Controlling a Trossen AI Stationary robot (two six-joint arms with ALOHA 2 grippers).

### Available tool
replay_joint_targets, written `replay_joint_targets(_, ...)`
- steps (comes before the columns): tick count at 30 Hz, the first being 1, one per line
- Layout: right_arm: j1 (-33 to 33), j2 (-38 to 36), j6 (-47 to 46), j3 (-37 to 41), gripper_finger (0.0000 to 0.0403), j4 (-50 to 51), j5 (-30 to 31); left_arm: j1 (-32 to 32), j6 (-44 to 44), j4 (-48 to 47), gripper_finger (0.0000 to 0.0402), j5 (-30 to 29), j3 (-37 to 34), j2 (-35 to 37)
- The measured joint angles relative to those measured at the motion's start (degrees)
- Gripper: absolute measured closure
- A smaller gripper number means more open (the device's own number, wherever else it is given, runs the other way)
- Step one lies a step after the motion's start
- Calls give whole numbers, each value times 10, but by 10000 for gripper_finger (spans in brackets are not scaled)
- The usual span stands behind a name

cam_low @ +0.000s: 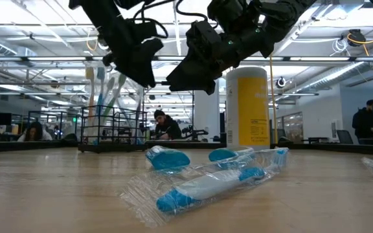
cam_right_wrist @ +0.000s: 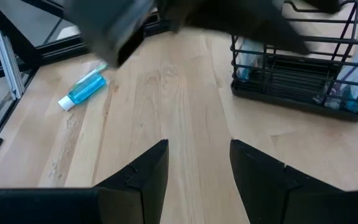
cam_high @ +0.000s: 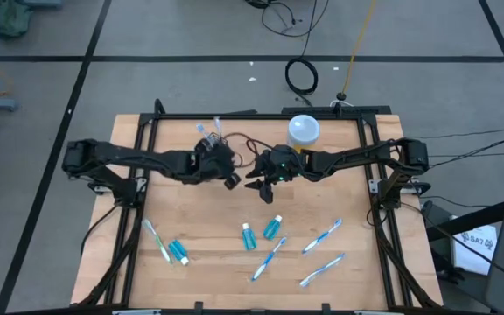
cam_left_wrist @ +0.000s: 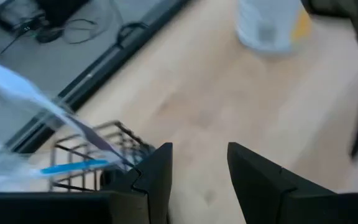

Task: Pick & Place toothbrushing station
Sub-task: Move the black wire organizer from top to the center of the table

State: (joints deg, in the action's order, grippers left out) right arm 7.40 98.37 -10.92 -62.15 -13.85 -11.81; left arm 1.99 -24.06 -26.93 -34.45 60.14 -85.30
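Overhead, both arms reach in from the table's sides and meet near its middle, toward the far edge. The left gripper (cam_high: 231, 179) hangs just beside the basket (cam_high: 210, 140), which stands toward the far edge holding several upright toothbrushes (cam_high: 206, 131). The right gripper (cam_high: 263, 186) sits close by, near a white-and-yellow canister (cam_high: 303, 131). On the near half of the wooden table (cam_high: 191, 219) lie loose items: a toothbrush (cam_high: 157, 240) with a teal tube (cam_high: 178, 251) on the left, two more tubes (cam_high: 261, 233) in the middle, and three wrapped toothbrushes (cam_high: 304, 254) to the right.

From table level, both grippers are raised clear of the surface. A wrapped toothbrush (cam_low: 206, 184) lies in the foreground, with the basket (cam_low: 112, 129) and canister (cam_low: 247, 107) behind; people sit at desks in the room beyond.

Left wrist view: the fingers (cam_left_wrist: 157, 174) stand parted with only bare wood between them, nothing held. The basket (cam_left_wrist: 98, 155) is alongside, with what appears to be a plastic-wrapped brush (cam_left_wrist: 36, 102) rising from it, though it is blurred.

Right wrist view: the fingers (cam_right_wrist: 148, 171) are likewise apart and empty above the table. The basket (cam_right_wrist: 303, 68) stands ahead, a teal tube (cam_right_wrist: 82, 91) lies off to one side, and the other arm (cam_right_wrist: 185, 18) crosses the view.
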Motion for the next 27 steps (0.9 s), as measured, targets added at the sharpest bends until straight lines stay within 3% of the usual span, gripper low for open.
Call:
replay_joint_targets(11,0,0,0,0,236,5,0,24,-96,-59,241,12,1,11)
replay_joint_targets(17,0,0,0,0,236,5,0,30,-111,-86,241,-38,1,11)
replay_joint_targets(27,0,0,0,0,236,5,0,76,-109,-109,241,74,14,11)
